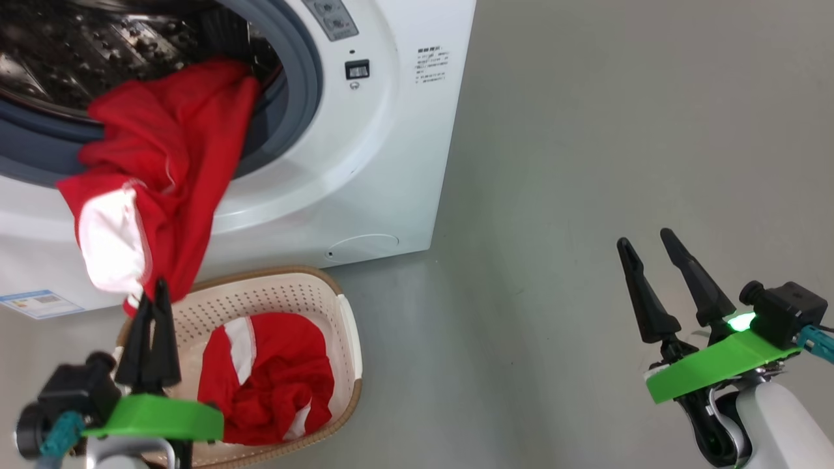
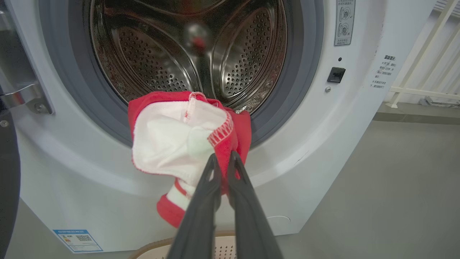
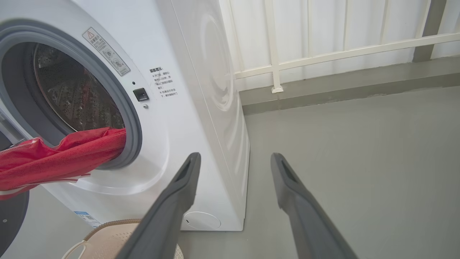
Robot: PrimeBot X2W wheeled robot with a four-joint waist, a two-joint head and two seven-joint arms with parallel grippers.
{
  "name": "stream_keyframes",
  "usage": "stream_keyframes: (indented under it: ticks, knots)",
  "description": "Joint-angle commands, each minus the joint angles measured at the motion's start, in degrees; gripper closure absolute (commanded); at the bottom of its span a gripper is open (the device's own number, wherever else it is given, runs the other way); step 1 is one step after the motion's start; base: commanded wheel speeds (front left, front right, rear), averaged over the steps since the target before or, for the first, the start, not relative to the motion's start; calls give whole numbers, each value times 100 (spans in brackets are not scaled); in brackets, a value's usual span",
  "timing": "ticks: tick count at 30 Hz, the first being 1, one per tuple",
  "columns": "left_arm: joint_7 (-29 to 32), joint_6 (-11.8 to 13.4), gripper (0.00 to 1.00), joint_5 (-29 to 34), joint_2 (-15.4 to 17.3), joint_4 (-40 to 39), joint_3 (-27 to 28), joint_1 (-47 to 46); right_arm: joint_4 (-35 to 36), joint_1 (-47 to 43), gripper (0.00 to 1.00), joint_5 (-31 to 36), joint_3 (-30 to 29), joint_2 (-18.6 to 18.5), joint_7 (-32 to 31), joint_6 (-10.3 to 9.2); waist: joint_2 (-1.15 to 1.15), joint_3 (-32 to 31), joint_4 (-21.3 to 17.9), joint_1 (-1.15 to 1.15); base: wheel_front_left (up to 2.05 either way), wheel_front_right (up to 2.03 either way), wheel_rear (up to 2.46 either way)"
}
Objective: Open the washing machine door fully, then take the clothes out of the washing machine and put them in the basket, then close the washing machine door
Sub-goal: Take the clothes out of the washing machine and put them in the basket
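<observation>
Left fingers (image 1: 159,312) pinching the hanging red garment (image 1: 163,163) just above the basket (image 1: 273,273), its length trailing up into the washing machine drum (image 1: 65,52); right fingers (image 1: 642,293) spread, well right of the basket; left arm clearly nearer.

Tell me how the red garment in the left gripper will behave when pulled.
Likely floppy: the red garment drapes limply over the gasket. Probably light: the left gripper holds it by one pinched edge. It may drag on that rubber.

We note a grey floor (image 1: 619,130); a white railing (image 3: 271,46) at its far edge stands on a raised grey kerb (image 3: 341,82)
</observation>
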State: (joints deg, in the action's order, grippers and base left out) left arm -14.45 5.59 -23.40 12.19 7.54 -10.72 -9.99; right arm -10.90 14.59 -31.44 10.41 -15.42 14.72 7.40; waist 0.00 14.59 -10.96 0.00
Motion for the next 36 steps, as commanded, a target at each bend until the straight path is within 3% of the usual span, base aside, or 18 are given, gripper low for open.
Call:
stream_keyframes:
  ticks: [1,27,28,29,30,31,36]
  knots:
    - [-54,60,100,-39,71,-214,197,78,114,-102,0,-39,82,-95,28,9,0,-49,0,0,0,0,0]
    - [-54,-121,100,30,-196,102,203,216,35,-220,0,-64,70,-211,28,9,0,-369,113,0,0,0,0]
    - [-54,-125,93,34,-198,159,209,208,39,-217,0,-63,71,-207,28,9,0,-366,107,0,0,0,0]
    - [-55,-128,71,33,-203,217,218,193,41,-215,0,-61,72,-205,28,9,0,-361,102,0,0,0,0]
    - [-55,-127,17,24,-210,284,231,179,42,-213,0,-61,74,-202,28,9,0,-356,97,0,0,0,0]
    - [-55,-130,0,14,-211,362,236,162,42,-209,0,-60,78,-199,28,9,0,-351,92,0,0,0,0]
    - [-55,-189,0,-32,-220,640,277,61,21,-198,0,-59,82,-185,28,9,0,-344,80,0,0,0,0]
